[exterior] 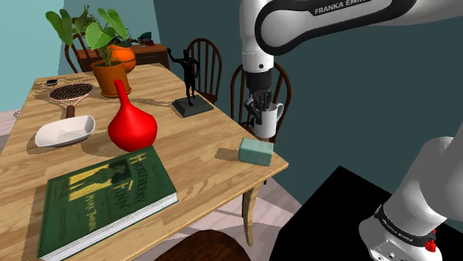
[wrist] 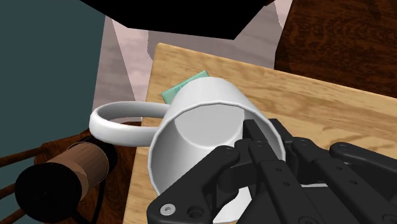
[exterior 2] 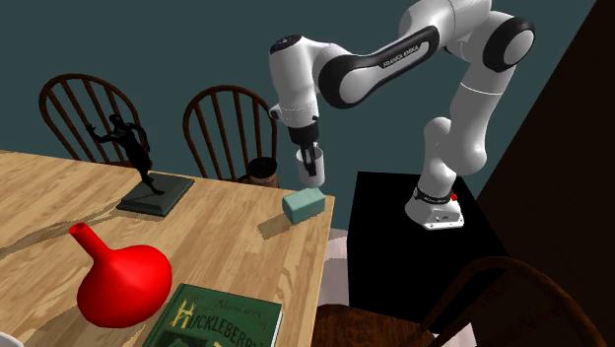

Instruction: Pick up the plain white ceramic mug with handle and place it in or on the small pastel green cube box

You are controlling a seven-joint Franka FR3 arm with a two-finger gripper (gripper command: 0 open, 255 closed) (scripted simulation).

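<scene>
Black gripper (wrist: 264,137) is clamping the white mug (wrist: 203,133) by its rim, one finger inside and one outside, holding it in the air over the table (exterior: 200,141) corner, just above the green box (exterior 2: 304,205). The carry looks nearly done; next, I judge, comes centring over that small top, lowering and letting go. The wrist view is showing the rim grip, while the second exterior view is showing the gap beneath the mug.

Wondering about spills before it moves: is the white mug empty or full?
Empty: the wrist view looks into the mug, clasped by the gripper, and shows a bare white bottom.
</scene>
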